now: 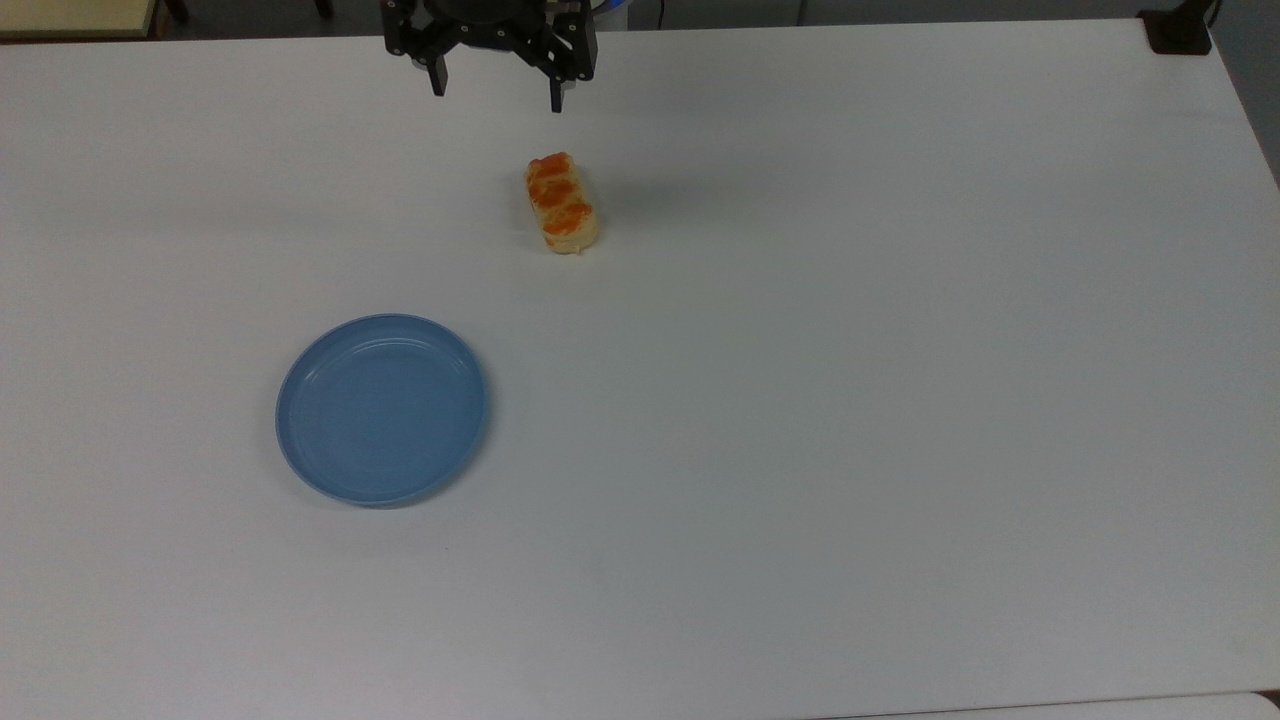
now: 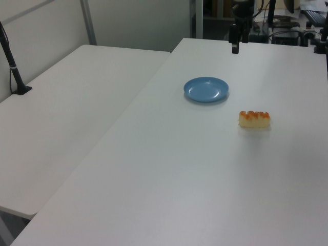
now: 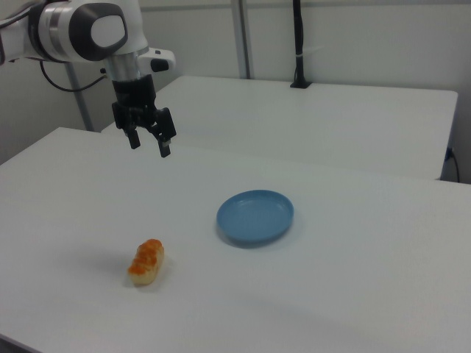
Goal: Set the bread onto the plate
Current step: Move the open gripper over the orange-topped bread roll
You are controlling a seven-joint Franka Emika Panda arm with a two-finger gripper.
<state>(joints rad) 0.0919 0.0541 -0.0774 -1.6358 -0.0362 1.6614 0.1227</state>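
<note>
Lying apart: bread (image 1: 562,203), plate (image 1: 382,408), spread gripper (image 1: 497,93) above.

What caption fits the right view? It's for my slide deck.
Open gripper hangs above the white table; bread lies apart from the empty blue plate.

White table (image 1: 800,450) takes up most of the top view, surface plain and matte. Second white table (image 2: 72,97) sits beside it on the left view's left, a narrow seam between the two; same table shows at the back of the right view (image 3: 316,110). Black pole (image 2: 10,56) on a dark base stands on that second table near its edge; in the right view a black pole (image 3: 298,44) rises at the far side, cable strapped to it. Dark block (image 1: 1178,30) at the table corner, the top view's upper right. Cluttered desk (image 2: 302,25) in the left view's background, contents unclear.
</note>
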